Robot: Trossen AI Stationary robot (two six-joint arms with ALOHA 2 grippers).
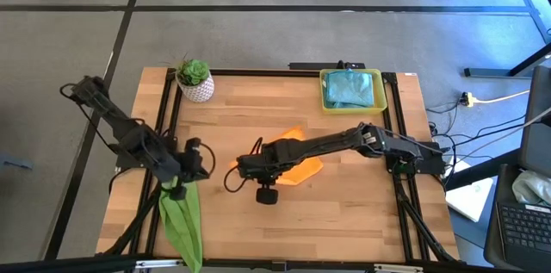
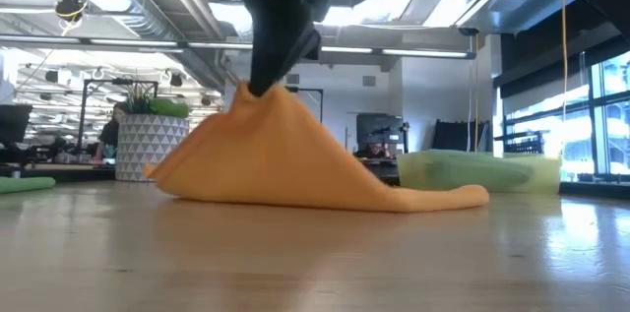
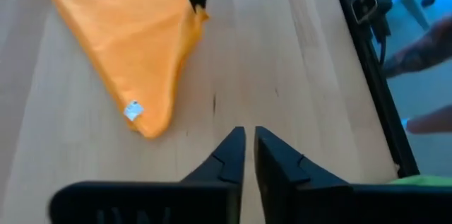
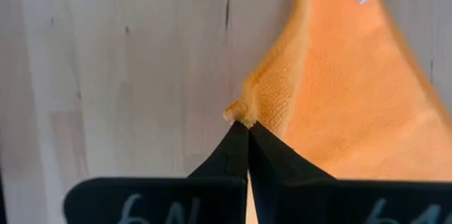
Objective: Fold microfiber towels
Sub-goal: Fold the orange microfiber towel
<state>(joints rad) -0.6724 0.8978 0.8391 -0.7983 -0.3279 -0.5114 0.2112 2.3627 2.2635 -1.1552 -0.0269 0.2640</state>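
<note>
Right gripper [image 4: 242, 126] clenched on a corner of the orange towel [image 4: 339, 83], lifting it into a peak mid-table. Left gripper [image 3: 248, 146] nearly closed with a thin gap, holding nothing, near the green towel [image 1: 182, 217] draped over the table's front-left edge.

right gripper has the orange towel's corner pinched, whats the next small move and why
Probably lift and carry that corner across the orange towel to start a fold. The right gripper is shut on the corner, the low view shows the cloth tented off the table, and the left gripper hangs clear of it.
</note>
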